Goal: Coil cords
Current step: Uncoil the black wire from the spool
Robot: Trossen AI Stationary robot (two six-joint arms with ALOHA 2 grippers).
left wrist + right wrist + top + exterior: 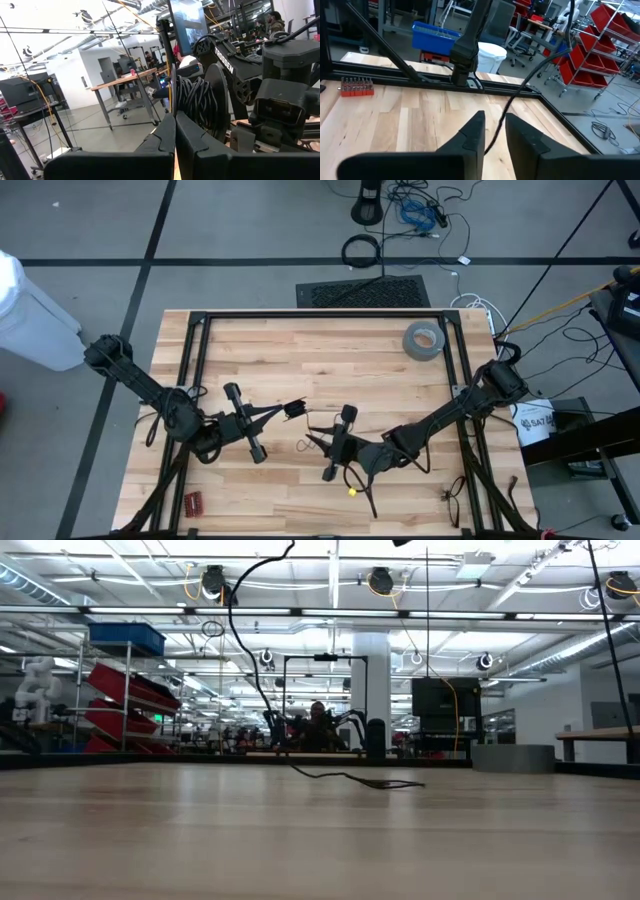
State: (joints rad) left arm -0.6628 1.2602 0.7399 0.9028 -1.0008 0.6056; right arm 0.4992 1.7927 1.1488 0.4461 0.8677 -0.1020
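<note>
Cord point(512, 107) between right gripper point(492, 131) fingers, perhaps loose

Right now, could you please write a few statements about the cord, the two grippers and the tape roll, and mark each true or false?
1. The left gripper has its jaws shut. True.
2. The thin black cord runs between the right gripper's jaws. True: the right wrist view shows it passing through the gap between them.
3. The grey tape roll lies near the front edge of the table, between the arms. False: it lies near the far right corner, away from both grippers.
4. The whole cord rests flat on the table. False: in the low view part of it rises in an arc off the wood.
5. A small red item sits at the table's front left. True.
</note>
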